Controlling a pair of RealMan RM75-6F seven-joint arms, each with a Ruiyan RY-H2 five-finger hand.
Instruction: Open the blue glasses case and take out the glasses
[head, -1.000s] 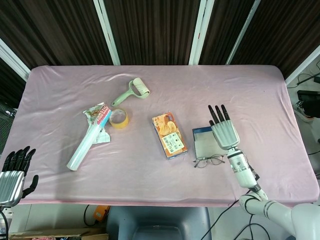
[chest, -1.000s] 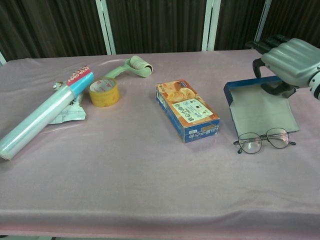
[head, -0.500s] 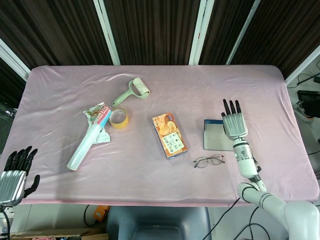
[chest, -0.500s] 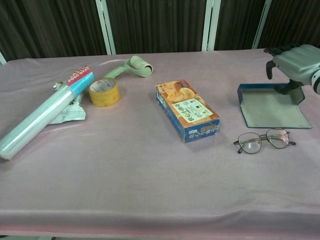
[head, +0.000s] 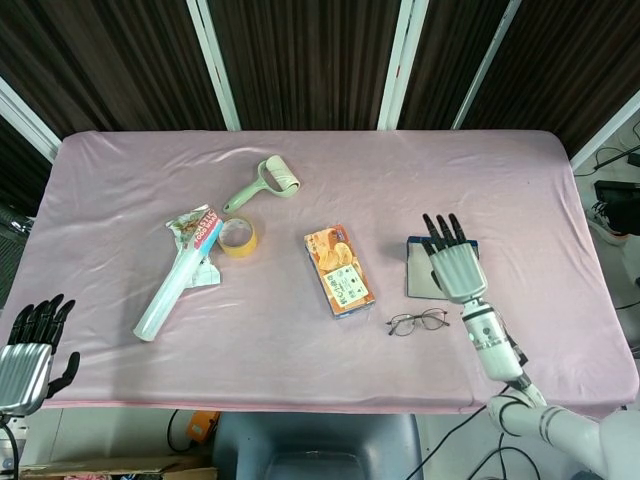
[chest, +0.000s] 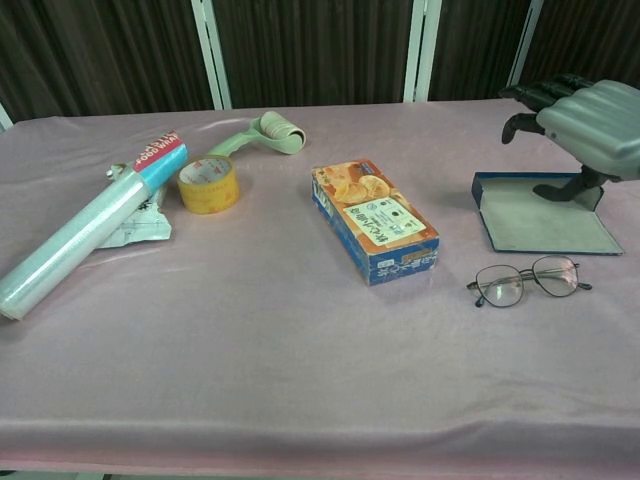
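Note:
The blue glasses case (chest: 545, 218) lies opened flat on the pink cloth at the right, its grey lining facing up; the head view shows the case (head: 420, 276) partly under my hand. The thin-rimmed glasses (chest: 528, 281) rest on the cloth just in front of it, also seen as the glasses (head: 418, 321) in the head view. My right hand (chest: 588, 128) hovers over the case's far right end with fingers spread and nothing in it; its thumb hangs down close to the case's rim. My left hand (head: 30, 345) stays off the table's near-left corner, fingers apart and empty.
A blue and orange snack box (chest: 374, 221) lies left of the case. Further left are a yellow tape roll (chest: 208, 184), a green lint roller (chest: 262, 135), a plastic film roll (chest: 92, 226) and a crumpled wrapper (chest: 135, 222).
The case, held up with its lid raised a second ago, has shifted right and now lies flat. My right hand let it go and now hovers above it. The glasses have not moved.

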